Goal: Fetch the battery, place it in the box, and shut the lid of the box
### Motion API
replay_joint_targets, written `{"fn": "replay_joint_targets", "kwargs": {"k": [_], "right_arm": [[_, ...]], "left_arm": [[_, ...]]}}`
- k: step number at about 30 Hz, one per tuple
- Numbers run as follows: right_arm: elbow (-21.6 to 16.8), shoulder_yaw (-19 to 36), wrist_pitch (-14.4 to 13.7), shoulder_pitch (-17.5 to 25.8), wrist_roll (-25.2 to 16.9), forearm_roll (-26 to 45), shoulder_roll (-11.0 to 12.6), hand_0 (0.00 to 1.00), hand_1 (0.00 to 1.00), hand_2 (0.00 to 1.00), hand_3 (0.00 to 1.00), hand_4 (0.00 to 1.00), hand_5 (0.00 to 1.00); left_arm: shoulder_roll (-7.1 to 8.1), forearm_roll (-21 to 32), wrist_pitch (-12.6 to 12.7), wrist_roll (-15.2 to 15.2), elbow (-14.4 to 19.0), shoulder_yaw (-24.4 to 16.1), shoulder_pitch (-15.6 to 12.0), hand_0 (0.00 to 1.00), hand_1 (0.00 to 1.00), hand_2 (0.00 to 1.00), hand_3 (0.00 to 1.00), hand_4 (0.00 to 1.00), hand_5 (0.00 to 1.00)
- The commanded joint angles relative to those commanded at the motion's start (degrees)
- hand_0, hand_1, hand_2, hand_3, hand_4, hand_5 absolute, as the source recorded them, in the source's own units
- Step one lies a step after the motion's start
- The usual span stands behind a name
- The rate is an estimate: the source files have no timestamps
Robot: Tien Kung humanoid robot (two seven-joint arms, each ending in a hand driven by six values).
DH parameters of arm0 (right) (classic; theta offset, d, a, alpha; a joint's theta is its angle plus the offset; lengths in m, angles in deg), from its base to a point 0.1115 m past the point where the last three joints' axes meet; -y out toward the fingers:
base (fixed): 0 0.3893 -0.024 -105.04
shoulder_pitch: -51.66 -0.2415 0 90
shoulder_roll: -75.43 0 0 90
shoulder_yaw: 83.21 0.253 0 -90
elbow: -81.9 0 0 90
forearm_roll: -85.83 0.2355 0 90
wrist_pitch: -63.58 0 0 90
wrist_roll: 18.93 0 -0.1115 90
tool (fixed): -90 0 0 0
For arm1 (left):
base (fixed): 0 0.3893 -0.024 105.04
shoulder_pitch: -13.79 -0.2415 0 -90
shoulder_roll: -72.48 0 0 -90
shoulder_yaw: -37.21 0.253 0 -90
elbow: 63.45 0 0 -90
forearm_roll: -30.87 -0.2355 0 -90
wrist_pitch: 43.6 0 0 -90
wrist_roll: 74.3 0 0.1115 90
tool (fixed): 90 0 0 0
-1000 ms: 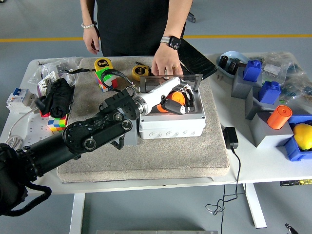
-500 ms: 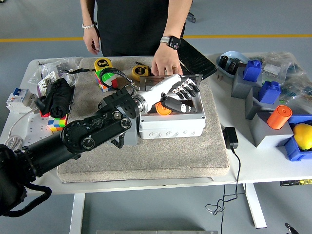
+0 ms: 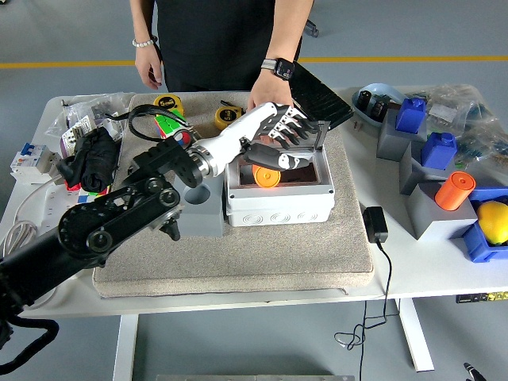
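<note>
The white box (image 3: 278,203) stands open on the beige mat (image 3: 238,262). An orange battery (image 3: 266,176) lies inside it. Its dark clear lid (image 3: 320,132) stands up at the box's back edge. My left hand (image 3: 282,136) hovers above the box's back half, fingers spread and holding nothing, with its fingertips close to the lid. A person stands at the far side; one hand (image 3: 267,99) rests on the mat just behind the box, the other hangs by their side.
A grey block (image 3: 202,211) stands against the box's left side. Yellow tape measures (image 3: 168,104) and a colour cube (image 3: 93,199) lie to the left. A black charger (image 3: 375,224) lies to the right. Grey and blue bins (image 3: 432,151), an orange cylinder (image 3: 454,190) and a yellow ball (image 3: 494,221) stand at far right.
My left hand has let go of the orange battery, left it in the box, and risen up and back towards the lid. The person's hand has stayed behind the box.
</note>
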Motion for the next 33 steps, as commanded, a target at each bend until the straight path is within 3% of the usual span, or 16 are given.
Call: {"fn": "replay_joint_targets", "kwargs": {"k": [5, 9, 15, 21, 33], "right_arm": [[0.0, 0.6, 0.0, 0.0, -0.2, -0.4, 0.0, 0.658, 0.637, 0.642, 0.537, 0.883, 0.434], [-0.1, 0.9, 0.0, 0.0, -0.3, -0.6, 0.0, 0.658, 0.637, 0.642, 0.537, 0.883, 0.434], [-0.1, 1.1, 0.0, 0.0, -0.4, -0.8, 0.0, 0.658, 0.637, 0.641, 0.536, 0.882, 0.434], [-0.2, 1.0, 0.0, 0.0, -0.4, -0.8, 0.1, 0.658, 0.636, 0.641, 0.535, 0.881, 0.433], [-0.3, 0.0, -0.1, -0.2, -0.4, -0.5, 0.2, 0.657, 0.636, 0.64, 0.535, 0.882, 0.433]], "left_arm": [[4.16, 0.2, -0.3, 0.5, 4.0, -2.5, -3.9, 0.475, 0.528, 0.577, 0.573, 0.942, 0.064], [6.97, 0.4, -0.4, 0.8, 5.9, -2.0, -6.5, 0.475, 0.528, 0.577, 0.573, 0.942, 0.064], [8.59, 0.4, -0.7, 1.4, 7.0, -0.1, -8.1, 0.473, 0.529, 0.577, 0.574, 0.94, 0.059], [7.46, 0.8, -0.6, 1.2, 6.7, 1.5, -7.0, 0.472, 0.53, 0.579, 0.574, 0.944, 0.056], [1.85, 2.4, -0.3, 0.5, 1.7, 5.3, -2.8, 0.475, 0.532, 0.578, 0.573, 0.934, 0.094]]}}
